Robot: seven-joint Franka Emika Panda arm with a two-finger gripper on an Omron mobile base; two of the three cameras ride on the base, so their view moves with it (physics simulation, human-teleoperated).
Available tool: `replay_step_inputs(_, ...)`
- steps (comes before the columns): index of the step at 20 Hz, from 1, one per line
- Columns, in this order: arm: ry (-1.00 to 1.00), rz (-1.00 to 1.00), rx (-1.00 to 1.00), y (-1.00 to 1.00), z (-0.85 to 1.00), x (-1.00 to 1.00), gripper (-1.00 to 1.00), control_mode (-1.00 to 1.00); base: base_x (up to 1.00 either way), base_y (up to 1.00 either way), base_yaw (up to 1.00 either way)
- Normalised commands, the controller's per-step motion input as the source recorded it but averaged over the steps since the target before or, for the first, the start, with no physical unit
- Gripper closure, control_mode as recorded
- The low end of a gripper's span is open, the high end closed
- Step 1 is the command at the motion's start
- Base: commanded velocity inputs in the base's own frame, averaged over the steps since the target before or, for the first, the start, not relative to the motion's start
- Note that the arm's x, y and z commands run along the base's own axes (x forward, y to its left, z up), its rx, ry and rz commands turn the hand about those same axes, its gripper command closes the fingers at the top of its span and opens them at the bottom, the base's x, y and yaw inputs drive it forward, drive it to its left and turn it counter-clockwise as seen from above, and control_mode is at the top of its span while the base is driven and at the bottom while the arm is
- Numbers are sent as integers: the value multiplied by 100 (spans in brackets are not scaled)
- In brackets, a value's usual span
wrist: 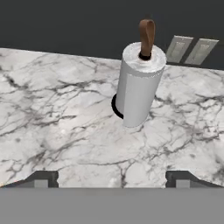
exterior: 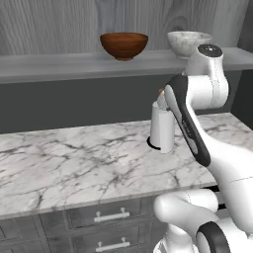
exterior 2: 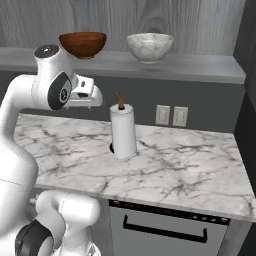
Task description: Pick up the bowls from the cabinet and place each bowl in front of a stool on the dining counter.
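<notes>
Two bowls stand on the cabinet, a long grey shelf [exterior: 59,66] [exterior 2: 195,69] backed by wood-grain panelling. The reddish-brown wooden bowl [exterior: 123,44] [exterior 2: 82,44] is on the left and the white-grey marbled bowl [exterior: 187,42] [exterior 2: 149,46] on the right, both upright. My gripper [wrist: 112,180] is open, its fingertips wide apart with nothing between them. It hangs below shelf height over the narrow marble counter and looks down at a paper towel roll. The stools and the dining counter are out of view.
A white paper towel roll [exterior: 162,129] [exterior 2: 123,134] [wrist: 139,85] with a brown post stands on the marble counter [exterior: 74,163] [exterior 2: 190,165]. Wall outlets [exterior 2: 171,116] [wrist: 191,49] sit behind it. Below are grey drawers [exterior: 108,217] and a dishwasher front [exterior 2: 165,230].
</notes>
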Motion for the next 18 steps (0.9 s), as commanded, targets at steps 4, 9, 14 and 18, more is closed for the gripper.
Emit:
replay_step_inputs(4,-29,4,-14,13,87,-28,-100,-100,0,0,0)
replay_step_inputs(9,-22,4,-24,23,69,-26,-100,-100,0,0,0)
replay_step_inputs(14,-17,6,-35,25,72,-6,-100,-100,0,0,0)
replay_step_inputs(18,-9,8,-36,24,77,-2,-100,-100,0,0,0)
